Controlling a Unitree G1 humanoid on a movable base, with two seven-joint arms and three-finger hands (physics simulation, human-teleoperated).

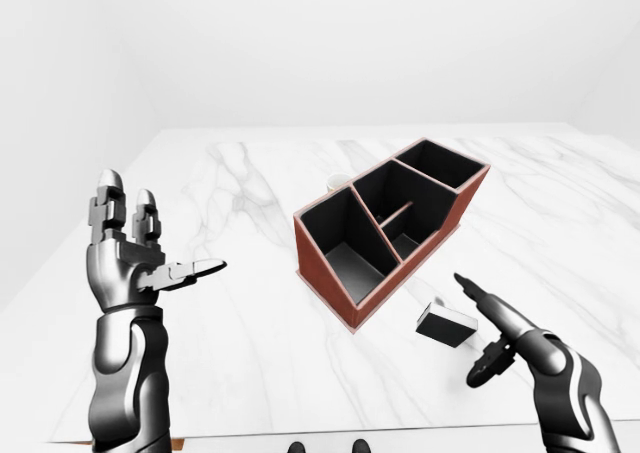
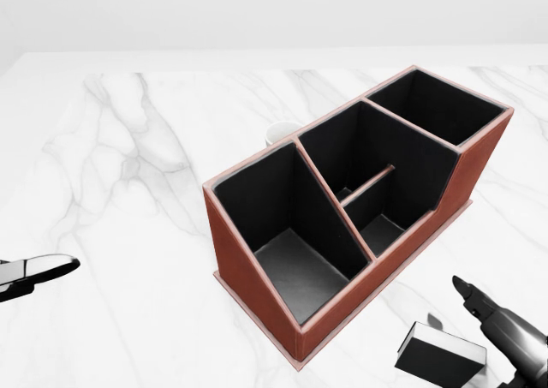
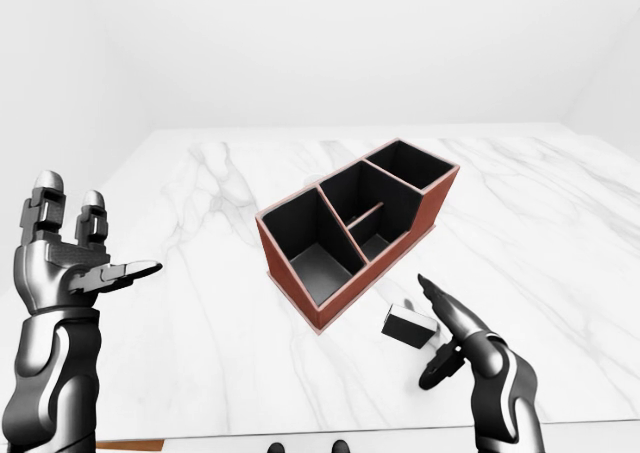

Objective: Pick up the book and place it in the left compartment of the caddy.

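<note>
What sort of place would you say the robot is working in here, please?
Likely a simulated desk or office tabletop: a white marble table in a bare white room, holding a brown desk caddy and a small book.

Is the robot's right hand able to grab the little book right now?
Probably yes. The right hand is open just right of the book, which stands on its edge on the table beside the caddy, with nothing between them.

Book [image 2: 439, 355]: small, black cover, white page edges showing along its upper face. Stands on the white marble surface, just beside the caddy's near lower-right wall in the head view, apart from it.

Caddy [image 2: 257, 272]: reddish-brown exterior, black interior, pale rim. Upright, set diagonally. Left compartment [image 2: 287, 234] open, nothing inside.
</note>
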